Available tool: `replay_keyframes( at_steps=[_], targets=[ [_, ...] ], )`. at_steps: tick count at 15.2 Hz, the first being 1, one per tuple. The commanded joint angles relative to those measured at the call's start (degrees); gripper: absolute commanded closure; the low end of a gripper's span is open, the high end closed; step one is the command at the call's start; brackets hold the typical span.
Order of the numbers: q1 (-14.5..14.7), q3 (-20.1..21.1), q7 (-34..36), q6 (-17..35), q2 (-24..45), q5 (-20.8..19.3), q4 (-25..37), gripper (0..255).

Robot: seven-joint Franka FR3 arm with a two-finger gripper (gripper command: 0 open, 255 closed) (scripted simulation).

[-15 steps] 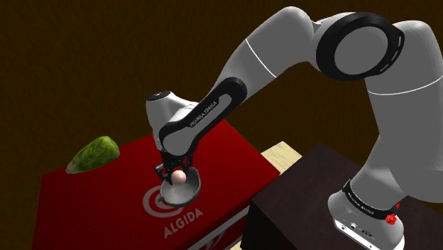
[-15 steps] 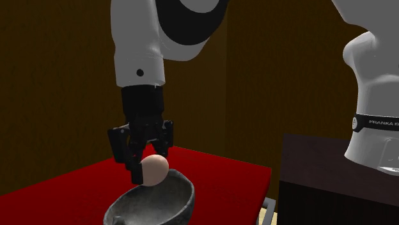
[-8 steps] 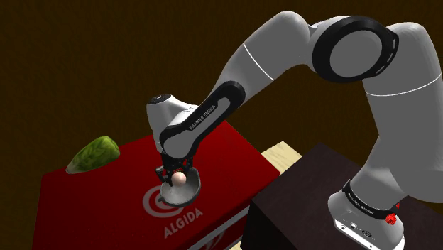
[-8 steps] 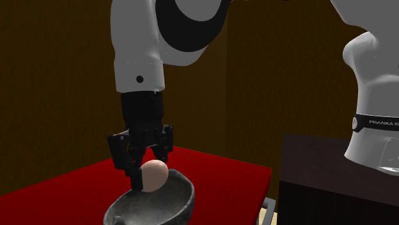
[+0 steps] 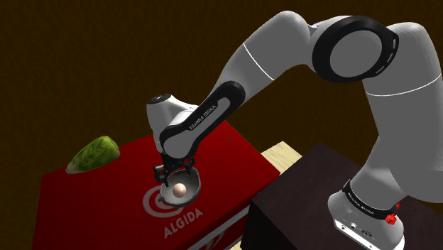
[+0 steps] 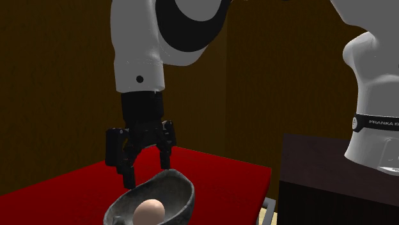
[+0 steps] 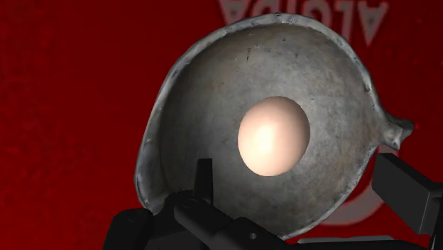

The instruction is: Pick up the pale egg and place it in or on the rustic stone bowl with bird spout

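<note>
- Arm (image 5: pixel 270 57): my main worry is the pull-out. If it swings sideways instead of lifting straight up, the wrist could clip the bowl. Its upper links are cut off in the second exterior view.
- Red box (image 5: pixel 106 192) with the ALGIDA lettering: the bowl sits toward the shoulder view's right side of its top, so a hard shove might slide it off. The box's near side is cut by the frame, so I can't judge the margin.
- Grey stone-looking bowl (image 6: pixel 180 192): it looks round-bottomed, so a nudge may rock it. I can't see its base.
- End effector (image 6: pixel 148 174): its fingers are spread apart and gripping nothing, and it hovers just above the bowl's far rim. One fingertip looks really close to the rim, but I can't tell if it's touching.
- Egg (image 7: pixel 273 135): it's lying loose in the middle of the bowl's hollow, so the placing looks done to me. A bump could roll it around. The rim hides its lower part in the second exterior view.
- Spout (image 7: pixel 397 131): it's a little nub on the rim just beside one finger, so it could snag. I can't make out any bird shape.
</note>
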Motion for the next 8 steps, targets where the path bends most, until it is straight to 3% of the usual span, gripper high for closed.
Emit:
replay_keyframes(
  at_steps=[1, 4, 8],
  targets=[
    [-0.3, 0.2, -0.2, -1.4, -1.2, 0.3, 0.1, 0],
    [-1.1, 0.8, -0.7, -5.4, -4.5, 1.1, 0.9, 0],
    [-1.1, 0.8, -0.7, -5.4, -4.5, 1.1, 0.9, 0]
  ],
)
